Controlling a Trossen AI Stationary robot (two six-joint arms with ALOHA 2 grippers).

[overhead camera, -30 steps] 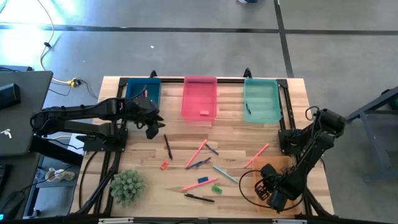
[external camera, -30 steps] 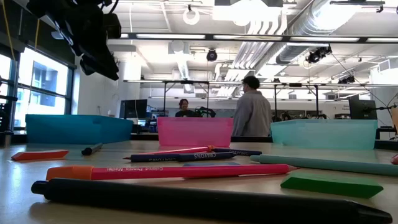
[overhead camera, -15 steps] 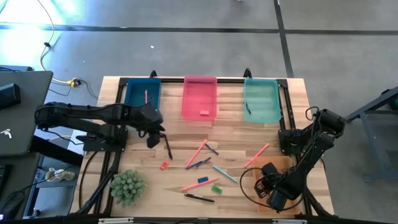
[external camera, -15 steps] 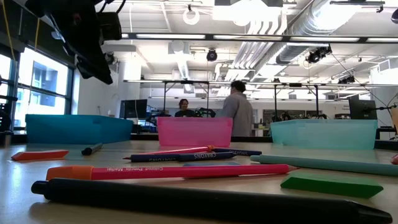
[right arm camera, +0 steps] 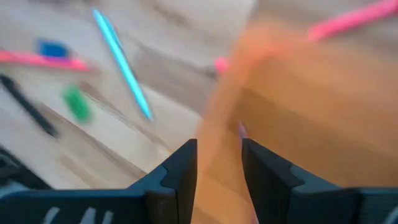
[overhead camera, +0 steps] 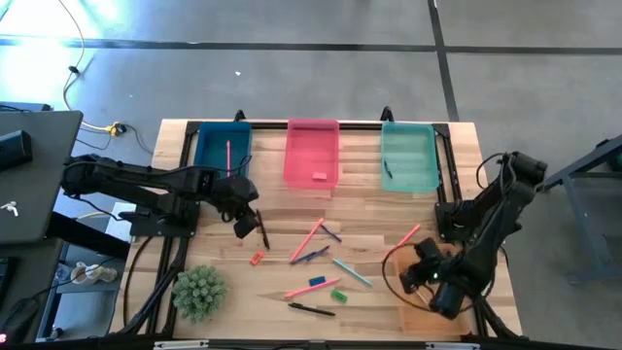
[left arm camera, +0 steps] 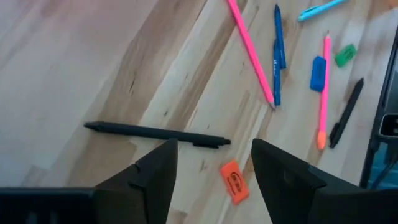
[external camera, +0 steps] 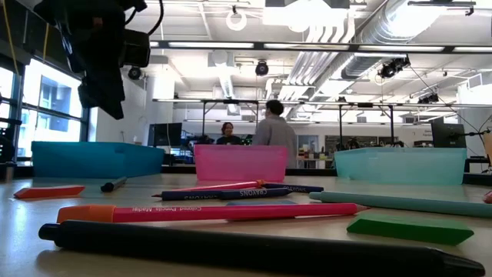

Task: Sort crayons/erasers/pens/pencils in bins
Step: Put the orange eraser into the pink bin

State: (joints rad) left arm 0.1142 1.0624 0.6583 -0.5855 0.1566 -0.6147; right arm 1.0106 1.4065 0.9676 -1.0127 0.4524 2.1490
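My left gripper stands open well above the table, over a black pen and an orange eraser. In the high view it is beside that pen, near-right of the blue bin. My right gripper hangs open over the orange bin at the near right, touching nothing. The pink bin holds a pink eraser. The teal bin holds a dark pen. Loose sticks and erasers lie flat on the table's middle.
Between the arms lie a pink pencil, a blue crayon, a light-blue pen, a blue eraser, a green eraser and another black pen. A spiky green plant stands at the near left.
My left gripper has gone from beside the blue bin toward the near edge and down, toward the black pen, rolling as it went. My right gripper has risen above the orange bin and shifted a little toward the far edge.
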